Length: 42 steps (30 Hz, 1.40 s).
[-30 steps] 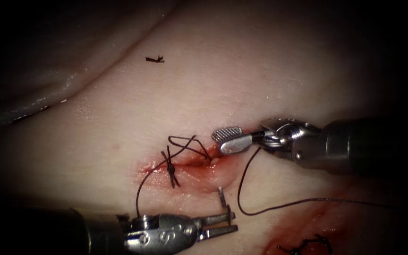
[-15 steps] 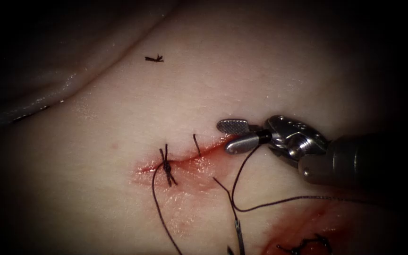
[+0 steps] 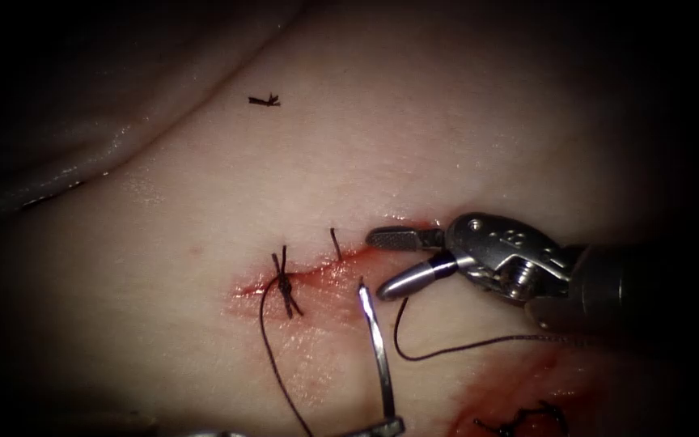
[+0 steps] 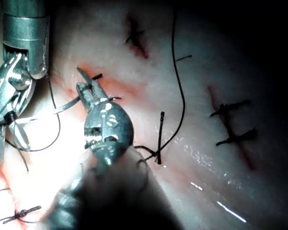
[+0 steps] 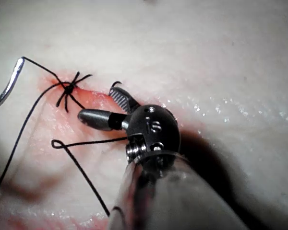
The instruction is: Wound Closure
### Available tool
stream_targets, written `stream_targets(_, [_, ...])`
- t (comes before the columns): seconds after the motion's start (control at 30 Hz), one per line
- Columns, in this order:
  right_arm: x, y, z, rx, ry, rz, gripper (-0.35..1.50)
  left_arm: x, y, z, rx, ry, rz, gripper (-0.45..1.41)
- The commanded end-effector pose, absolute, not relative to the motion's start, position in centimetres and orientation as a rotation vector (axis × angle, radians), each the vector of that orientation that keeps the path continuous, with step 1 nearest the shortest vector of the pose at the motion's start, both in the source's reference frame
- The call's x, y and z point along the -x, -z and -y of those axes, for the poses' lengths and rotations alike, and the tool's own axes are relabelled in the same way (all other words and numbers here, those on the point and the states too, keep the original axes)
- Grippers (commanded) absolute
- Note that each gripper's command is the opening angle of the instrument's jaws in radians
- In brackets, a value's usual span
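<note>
The cut [image 3: 325,271] lies across the tissue [image 3: 414,137], red and wet, with a tied knot [image 3: 285,285] near its left end and a short thread stitch [image 3: 336,243] further right. My left tool [image 3: 385,426] is shut on the curved needle [image 3: 374,340] near its lower end. The needle stands free of the tissue, just in front of the cut. In the left wrist view the left tool [image 4: 88,89] grips the needle [image 4: 62,108]. My right tool [image 3: 375,265] hovers at the cut's right end, open and holding nothing; it is also seen as the right tool [image 5: 97,103] beside the knot [image 5: 66,88].
A slack thread loop [image 3: 402,340] lies under the right tool and trails right. Another strand [image 3: 273,364] runs from the knot toward the front edge. A cut thread scrap [image 3: 264,101] lies far back. An older stitched wound [image 3: 519,417] sits at the front right.
The loose thread loops over the cut have been drawn flat. The left tool dropped out at the front, then raised the needle upright. The right tool's jaws spread wider.
</note>
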<state>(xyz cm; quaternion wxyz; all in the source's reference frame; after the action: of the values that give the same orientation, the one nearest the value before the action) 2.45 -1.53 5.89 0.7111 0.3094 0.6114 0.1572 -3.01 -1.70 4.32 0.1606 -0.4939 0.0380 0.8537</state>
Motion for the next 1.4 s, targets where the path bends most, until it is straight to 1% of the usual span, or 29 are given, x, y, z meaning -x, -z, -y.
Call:
stream_targets(0.03, [-2.53, -5.9, 1.6, -0.695, -0.320, -1.371, 1.30, 3.03, -4.4, 1.7, 1.391, -2.454, -0.128, -0.45])
stream_targets(0.17, [-2.55, -5.8, 1.7, -0.662, -0.234, -1.389, 1.30, 2.98, -4.3, 1.7, 1.340, -2.486, -0.170, -0.45])
stream_targets(0.23, [-2.57, -5.8, 1.8, -0.642, -0.202, -1.404, 1.26, 2.97, -4.2, 1.8, 1.328, -2.482, -0.186, -0.45])
stream_targets(0.3, [-2.59, -5.8, 1.8, -0.632, -0.186, -1.411, 1.16, 2.99, -4.2, 1.8, 1.335, -2.479, -0.189, -0.45])
stream_targets(0.43, [-2.62, -5.8, 1.8, -0.614, -0.169, -1.418, 1.08, 3.06, -4.1, 1.8, 1.347, -2.481, -0.186, -0.45])
stream_targets(0.63, [-2.68, -5.9, 1.8, -0.573, -0.130, -1.409, 0.84, 3.17, -4.0, 1.9, 1.370, -2.482, -0.179, -0.45])
stream_targets(0.67, [-2.71, -5.9, 1.8, -0.565, -0.115, -1.402, 0.76, 3.19, -4.0, 1.9, 1.372, -2.486, -0.183, -0.45])
stream_targets(0.7, [-2.72, -5.9, 1.8, -0.561, -0.105, -1.396, 0.57, 3.20, -4.0, 1.9, 1.374, -2.485, -0.182, -0.45])
stream_targets(0.73, [-2.72, -5.9, 1.8, -0.563, -0.095, -1.386, 0.24, 3.21, -4.0, 1.9, 1.376, -2.485, -0.181, -0.45])
stream_targets(0.77, [-2.71, -5.9, 1.9, -0.565, -0.087, -1.381, -0.23, 3.21, -4.0, 1.9, 1.376, -2.485, -0.181, -0.45])
stream_targets(0.8, [-2.69, -5.9, 1.9, -0.564, -0.071, -1.380, -0.35, 3.20, -4.0, 1.9, 1.377, -2.485, -0.180, -0.45])
stream_targets(0.93, [-2.64, -5.9, 2.1, -0.565, -0.040, -1.381, -0.35, 3.16, -4.0, 1.9, 1.380, -2.486, -0.178, -0.45])
stream_targets(1.2, [-2.60, -5.8, 2.3, -0.602, -0.031, -1.258, -0.35, 3.11, -4.0, 1.9, 1.394, -2.475, -0.200, -0.45])
stream_targets(1.4, [-2.61, -5.4, 2.6, -0.655, -0.053, -1.251, -0.35, 3.05, -4.2, 2.0, 1.379, -2.487, -0.241, -0.45])
